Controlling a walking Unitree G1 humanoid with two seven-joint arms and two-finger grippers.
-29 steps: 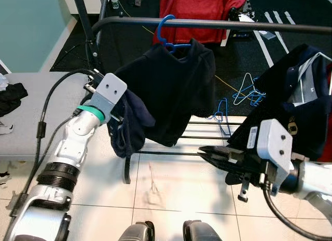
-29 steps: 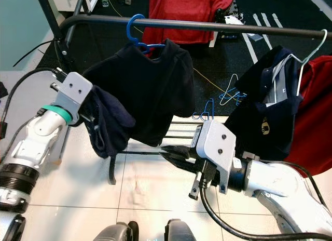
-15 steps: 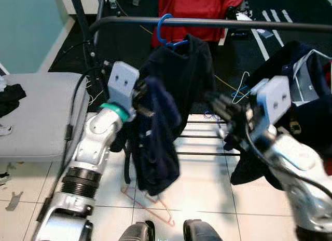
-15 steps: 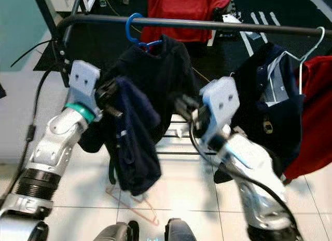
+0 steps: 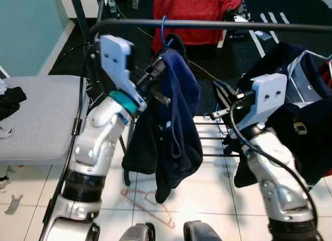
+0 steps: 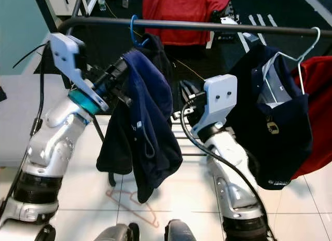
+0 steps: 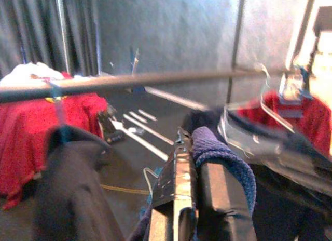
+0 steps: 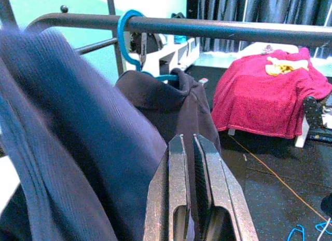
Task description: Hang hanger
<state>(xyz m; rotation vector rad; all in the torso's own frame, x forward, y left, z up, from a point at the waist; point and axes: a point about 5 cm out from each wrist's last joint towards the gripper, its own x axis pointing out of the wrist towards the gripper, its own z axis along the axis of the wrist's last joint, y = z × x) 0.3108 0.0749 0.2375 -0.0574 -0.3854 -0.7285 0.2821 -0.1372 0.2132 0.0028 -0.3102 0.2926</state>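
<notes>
Left eye view: your left tool is raised just under the rail, clamped on the navy garment, which drapes beside the blue hanger hooked on the rail. Right tool has its fingers pressed together, holding nothing, near the black garment. A pink hanger lies on the floor.

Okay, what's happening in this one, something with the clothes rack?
The robot is at a clothes rail. Its left pincer is raised near the rail, shut on a navy garment that drapes down from it, just beside a black garment hanging on a blue hanger. The right pincer is shut and holds nothing, pointing toward the black garment. A pink hanger lies on the floor tiles below.
</notes>
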